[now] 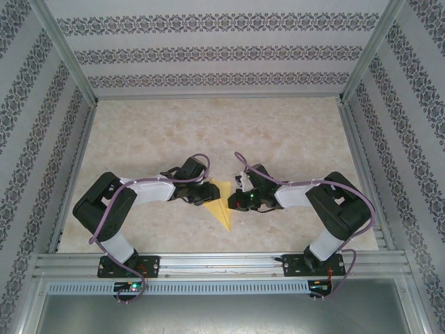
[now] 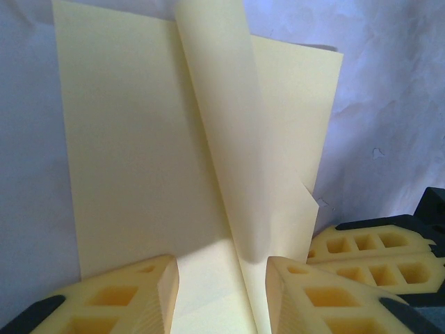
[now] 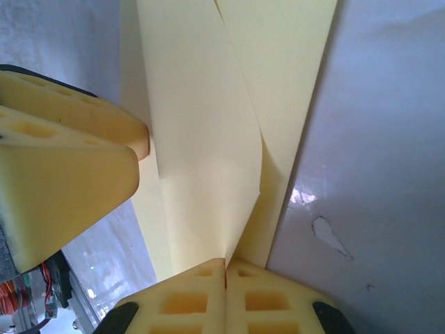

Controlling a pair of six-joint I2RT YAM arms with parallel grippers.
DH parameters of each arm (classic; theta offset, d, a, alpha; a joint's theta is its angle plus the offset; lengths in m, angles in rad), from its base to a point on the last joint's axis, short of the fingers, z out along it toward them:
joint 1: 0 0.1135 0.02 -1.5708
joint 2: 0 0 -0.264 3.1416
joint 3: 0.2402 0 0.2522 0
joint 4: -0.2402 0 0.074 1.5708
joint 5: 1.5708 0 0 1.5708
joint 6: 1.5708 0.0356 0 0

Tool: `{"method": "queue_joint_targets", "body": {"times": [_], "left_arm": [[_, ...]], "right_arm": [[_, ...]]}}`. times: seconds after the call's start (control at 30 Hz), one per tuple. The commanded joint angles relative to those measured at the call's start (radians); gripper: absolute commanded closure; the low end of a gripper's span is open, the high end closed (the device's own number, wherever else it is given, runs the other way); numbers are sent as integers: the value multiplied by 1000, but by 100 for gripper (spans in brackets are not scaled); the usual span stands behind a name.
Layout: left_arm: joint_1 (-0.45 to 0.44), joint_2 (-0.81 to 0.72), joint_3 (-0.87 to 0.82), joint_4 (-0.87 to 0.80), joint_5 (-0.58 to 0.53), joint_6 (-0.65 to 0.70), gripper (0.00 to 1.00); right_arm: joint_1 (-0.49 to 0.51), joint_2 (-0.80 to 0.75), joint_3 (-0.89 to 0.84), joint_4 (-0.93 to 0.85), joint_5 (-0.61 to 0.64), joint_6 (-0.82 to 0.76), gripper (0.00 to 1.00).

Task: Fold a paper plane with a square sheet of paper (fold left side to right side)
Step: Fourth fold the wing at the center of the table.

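Presently one square sheet of paper (image 1: 221,203) lies folded; the right gripper (image 3: 224,268) pinches it shut, and the left gripper (image 2: 222,271) stands part-open astride it.

Black-and-white arms (image 1: 149,189), purple cables (image 1: 97,226), yellow cut-out claw fingers (image 2: 132,292), green light (image 1: 251,200)

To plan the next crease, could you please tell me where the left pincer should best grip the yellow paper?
Probably the upright flap of the paper, entered from its near end: it stands between the left pincer's open fingers, while the rest lies flat.
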Motion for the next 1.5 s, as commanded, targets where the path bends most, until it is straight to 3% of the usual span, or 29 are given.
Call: {"method": "queue_joint_targets", "body": {"times": [0.0, 0.57, 0.63, 0.77, 0.9, 1.07, 1.47], "left_arm": [[-11, 12, -8, -73, -36, 4, 61], [-11, -117, 28, -48, -41, -8, 57], [-11, -126, 35, -47, -31, 2, 62], [-11, -90, 49, -3, 51, 10, 82], [-13, -26, 52, 108, 130, -14, 90], [-13, 51, 76, 146, 156, -8, 92], [-13, 128, 35, 184, 105, -21, 92]], "right_arm": [[-4, 23, -3, -22, 28, -31, 100], [1, 81, -9, -88, 91, -62, 100], [2, 84, -9, -87, 93, -64, 100], [3, 86, -6, -97, 105, -70, 100], [5, 90, 3, -108, 110, -75, 100], [7, 92, 4, -113, 113, -75, 100], [7, 87, 2, -136, 125, -87, 100]]}}
